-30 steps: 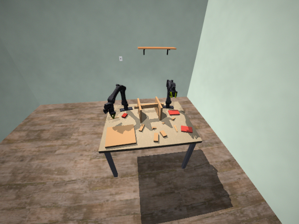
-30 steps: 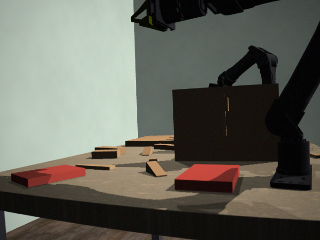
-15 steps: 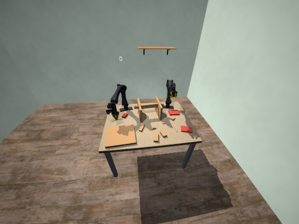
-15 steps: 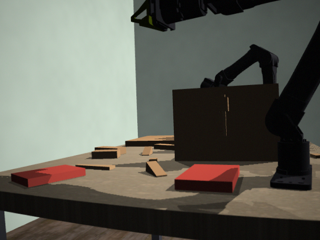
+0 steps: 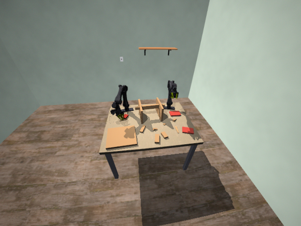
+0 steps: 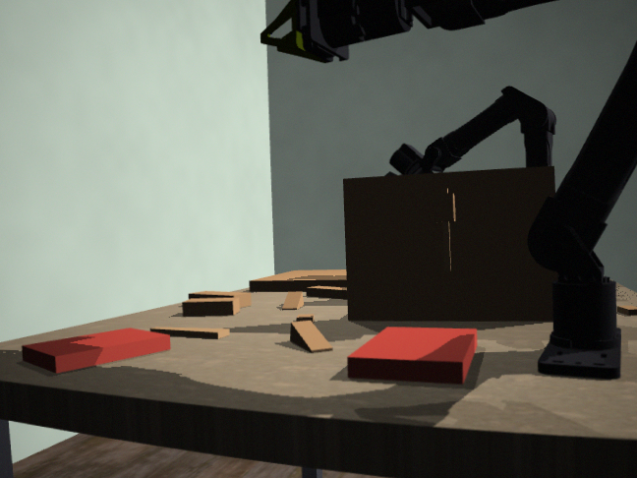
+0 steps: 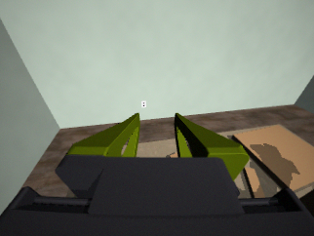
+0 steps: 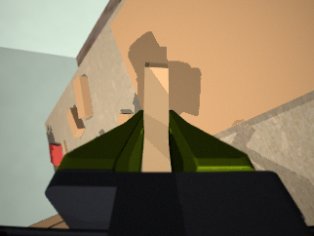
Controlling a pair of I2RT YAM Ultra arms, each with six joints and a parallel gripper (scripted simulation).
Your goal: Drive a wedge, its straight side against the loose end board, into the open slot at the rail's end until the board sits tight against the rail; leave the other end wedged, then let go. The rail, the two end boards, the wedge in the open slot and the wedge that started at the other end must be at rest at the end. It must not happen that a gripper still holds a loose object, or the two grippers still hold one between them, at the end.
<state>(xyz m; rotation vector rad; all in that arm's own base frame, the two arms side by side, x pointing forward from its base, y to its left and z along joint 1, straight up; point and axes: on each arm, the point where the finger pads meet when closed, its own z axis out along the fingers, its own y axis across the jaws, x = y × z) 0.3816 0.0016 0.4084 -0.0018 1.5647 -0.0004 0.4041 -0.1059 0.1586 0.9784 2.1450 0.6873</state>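
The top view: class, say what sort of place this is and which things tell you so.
Probably a robot workroom: two black robot arms stand on one table, wood blocks lie about on it, and upright boards suggest a joinery test.

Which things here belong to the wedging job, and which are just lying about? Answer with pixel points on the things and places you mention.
Job:
- wedge [image 8: 156, 132], in the right gripper [image 5: 121, 117] [image 8: 156, 117]
- rail [image 5: 149, 106]
- upright boards [image 5: 160, 110] [image 6: 401, 247]; which is loose, I cannot tell

Apparently lying about:
- red blocks [image 5: 187, 130] [image 6: 97, 349] [image 8: 56, 154]
- large flat panel [image 5: 119, 137] [image 6: 309, 273] [image 7: 278, 133] [image 8: 244, 59]
- scattered wooden pieces [image 5: 157, 138] [image 6: 207, 307] [image 8: 84, 97], possibly spares
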